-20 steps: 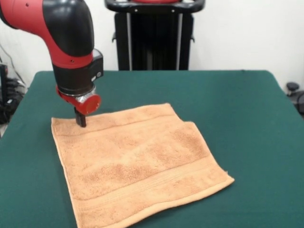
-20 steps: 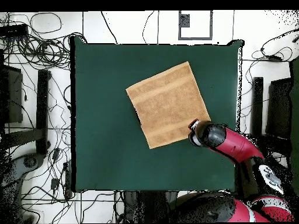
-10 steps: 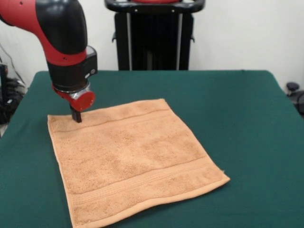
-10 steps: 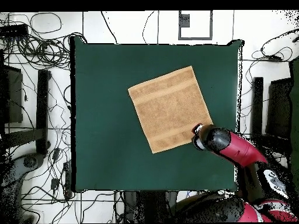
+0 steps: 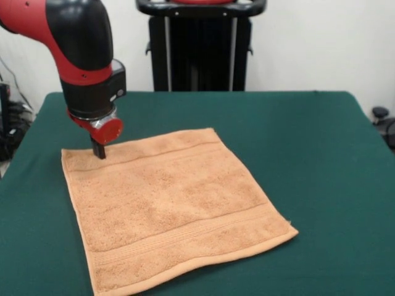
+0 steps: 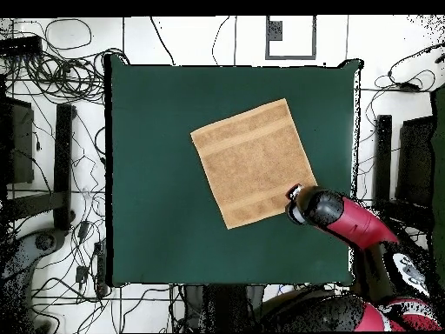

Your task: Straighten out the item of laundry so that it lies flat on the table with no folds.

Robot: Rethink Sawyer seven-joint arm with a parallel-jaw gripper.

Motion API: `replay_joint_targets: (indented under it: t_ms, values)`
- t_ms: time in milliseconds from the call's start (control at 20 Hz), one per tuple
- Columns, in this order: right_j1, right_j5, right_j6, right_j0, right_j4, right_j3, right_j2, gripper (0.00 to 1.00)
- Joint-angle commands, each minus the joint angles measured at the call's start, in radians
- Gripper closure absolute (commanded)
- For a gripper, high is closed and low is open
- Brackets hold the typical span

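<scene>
Towel point(image 5: 170, 206) lies flat, bare table point(image 5: 321, 154) all round; hand point(image 5: 99, 151) at its corner, grip unclear.

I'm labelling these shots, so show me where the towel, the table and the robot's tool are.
towel point(image 5: 166, 209), front view, middle of the cloth.
table point(image 5: 308, 142), front view, bare green top to the right of the towel.
tool point(image 5: 99, 150), front view, black tip at the towel's far left corner.
</scene>
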Motion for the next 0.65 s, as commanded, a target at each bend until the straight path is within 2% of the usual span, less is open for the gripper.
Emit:
replay_joint_targets:
  t_ms: [50, 650]
  values:
    - [0.115, -0.031, 0.054, -0.02, -0.093, 0.127, -0.038, 1.0]
    - [0.118, -0.139, 0.051, -0.035, -0.129, 0.141, -0.005, 1.0]
